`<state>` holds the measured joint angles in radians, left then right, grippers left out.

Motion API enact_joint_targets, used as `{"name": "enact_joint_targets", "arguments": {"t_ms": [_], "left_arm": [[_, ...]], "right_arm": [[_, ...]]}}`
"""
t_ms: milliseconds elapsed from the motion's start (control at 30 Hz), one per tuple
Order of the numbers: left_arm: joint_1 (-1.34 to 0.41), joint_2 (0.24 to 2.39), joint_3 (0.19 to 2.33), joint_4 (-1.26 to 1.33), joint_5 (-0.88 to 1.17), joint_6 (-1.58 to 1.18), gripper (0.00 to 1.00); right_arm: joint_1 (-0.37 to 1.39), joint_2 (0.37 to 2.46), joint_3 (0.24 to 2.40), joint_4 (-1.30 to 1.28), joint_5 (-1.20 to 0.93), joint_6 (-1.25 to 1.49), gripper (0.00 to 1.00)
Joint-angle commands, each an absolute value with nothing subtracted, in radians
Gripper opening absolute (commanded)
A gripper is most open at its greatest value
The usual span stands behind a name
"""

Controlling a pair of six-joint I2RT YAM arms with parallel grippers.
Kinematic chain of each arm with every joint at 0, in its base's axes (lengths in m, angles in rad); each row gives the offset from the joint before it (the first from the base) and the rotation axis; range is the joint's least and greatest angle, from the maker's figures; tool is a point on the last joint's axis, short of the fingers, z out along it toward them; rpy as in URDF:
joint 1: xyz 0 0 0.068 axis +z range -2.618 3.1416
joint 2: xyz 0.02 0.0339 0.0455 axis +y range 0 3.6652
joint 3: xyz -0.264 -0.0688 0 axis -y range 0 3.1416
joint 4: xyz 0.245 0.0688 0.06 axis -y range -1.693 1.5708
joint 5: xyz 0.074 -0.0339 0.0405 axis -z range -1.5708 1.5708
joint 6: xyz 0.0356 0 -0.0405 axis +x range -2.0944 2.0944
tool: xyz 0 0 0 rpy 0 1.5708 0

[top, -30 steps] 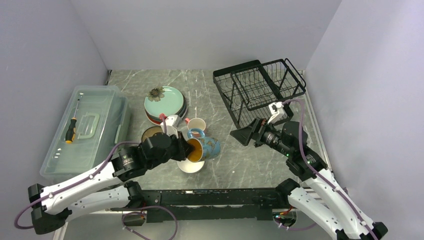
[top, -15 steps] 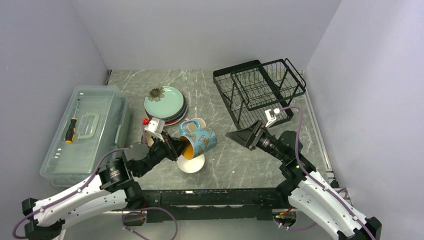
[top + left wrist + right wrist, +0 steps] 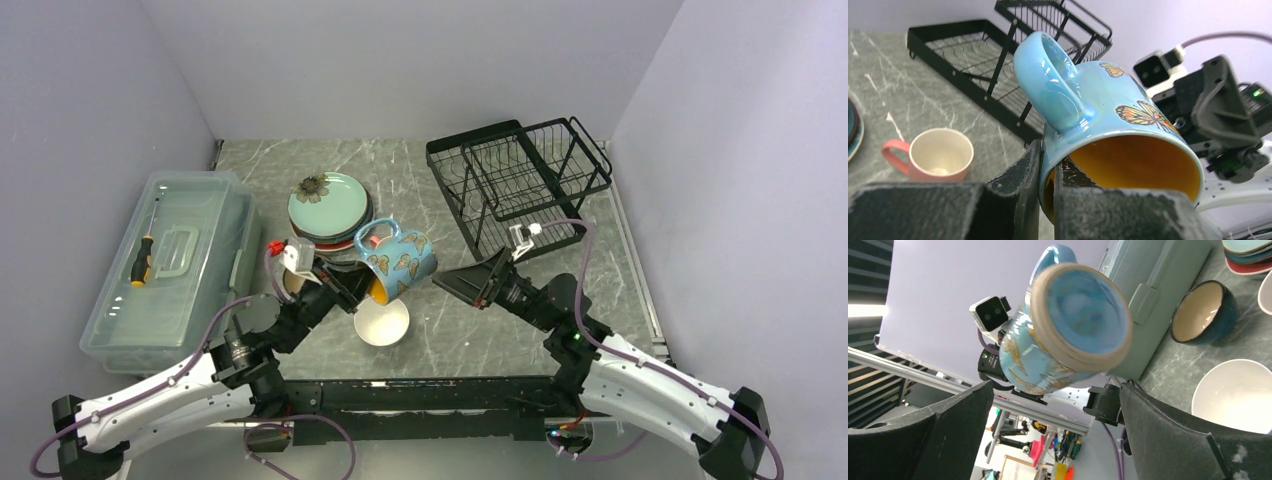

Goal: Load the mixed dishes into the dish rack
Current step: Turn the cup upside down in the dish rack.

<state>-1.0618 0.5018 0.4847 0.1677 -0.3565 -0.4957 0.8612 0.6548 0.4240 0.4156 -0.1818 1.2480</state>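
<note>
Your left end effector (image 3: 1048, 200) pinches the blue mug (image 3: 398, 262) aloft at table centre, your right end effector (image 3: 450, 282) gapes wide at its 3 o'clock, and the rack (image 3: 515, 180) at 1 o'clock looks bare, with plates (image 3: 328, 205), pink mug (image 3: 940, 161) and white bowl (image 3: 382, 322) unloaded.

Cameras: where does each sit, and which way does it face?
Top external: above the near edge, looks down on the table; left arm and right arm show.
Left wrist: faces the rack past the left fingers, pinching the blue mug.
Right wrist: faces the mug's base between the open right fingers.
Shared: wrist views show the mug from opposite ends.
</note>
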Motion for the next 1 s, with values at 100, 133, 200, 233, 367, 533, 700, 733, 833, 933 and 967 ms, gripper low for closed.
{"name": "enact_joint_targets", "arguments": {"t_ms": [100,133,200,233,367,533,700,733,833,933,967], "left_arm": [[-1.065,0.486,0.499,0.598,-0.381,-0.447,0.00],[-1.065,0.493,0.495,0.617,-0.374,-0.445,0.00],[-1.065,0.504,0.486,0.658,-0.363,-0.442,0.00],[-1.066,0.507,0.482,0.679,-0.363,-0.442,0.00],[-1.066,0.507,0.471,0.727,-0.359,-0.424,0.00],[-1.065,0.505,0.476,0.739,-0.366,-0.404,0.00],[-1.065,0.506,0.488,0.741,-0.352,-0.381,0.00],[-1.065,0.505,0.490,0.735,-0.351,-0.379,0.00],[-1.065,0.503,0.486,0.741,-0.352,-0.379,0.00],[-1.065,0.499,0.486,0.746,-0.353,-0.371,0.00],[-1.065,0.500,0.485,0.751,-0.348,-0.370,0.00]], "right_arm": [[0.955,0.691,0.384,0.675,-0.016,1.267,1.00],[0.966,0.703,0.382,0.702,-0.006,1.266,1.00],[0.985,0.730,0.385,0.761,0.010,1.260,1.00],[0.995,0.742,0.385,0.786,0.033,1.256,1.00],[1.038,0.797,0.390,0.908,0.104,1.233,1.00],[1.094,0.885,0.469,0.980,0.147,1.153,1.00],[1.132,0.950,0.511,1.063,0.217,1.097,1.00],[1.137,0.965,0.519,1.084,0.231,1.082,1.00],[1.151,1.004,0.557,1.132,0.235,1.038,1.00],[1.162,1.044,0.608,1.139,0.226,1.023,1.00],[1.166,1.056,0.617,1.142,0.227,1.020,1.00]]}}
